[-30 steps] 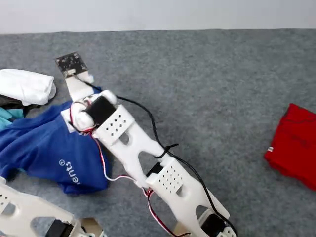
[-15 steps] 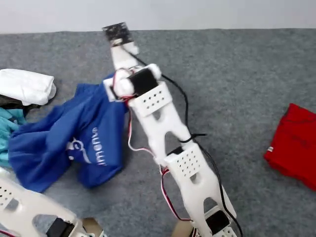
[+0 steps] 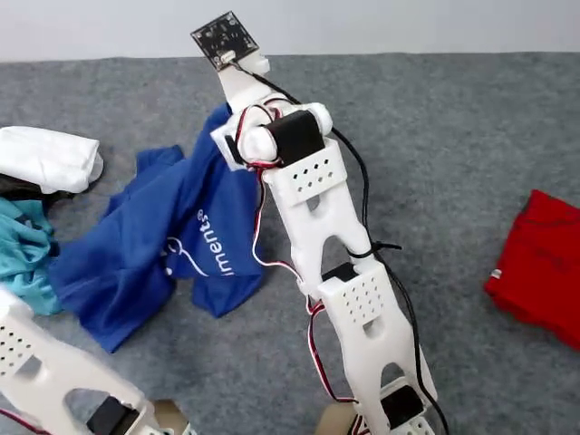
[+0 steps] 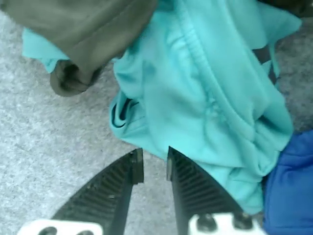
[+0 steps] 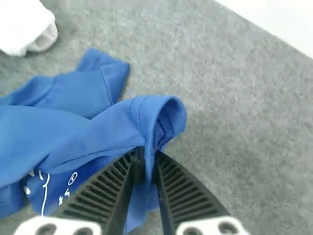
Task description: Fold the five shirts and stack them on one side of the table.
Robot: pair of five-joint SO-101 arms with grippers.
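The right hand (image 5: 145,155) clamps a fold of the limp blue cotton shirt (image 3: 172,227) near the far edge of the grey table (image 3: 453,118) (light, floppy); shoulder seams would likely hold better.

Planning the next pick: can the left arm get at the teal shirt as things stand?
Probably yes. The left jaws stand slightly open right beside the teal shirt's hem, with nothing between. A dark shirt overlaps another part of it, not this edge.
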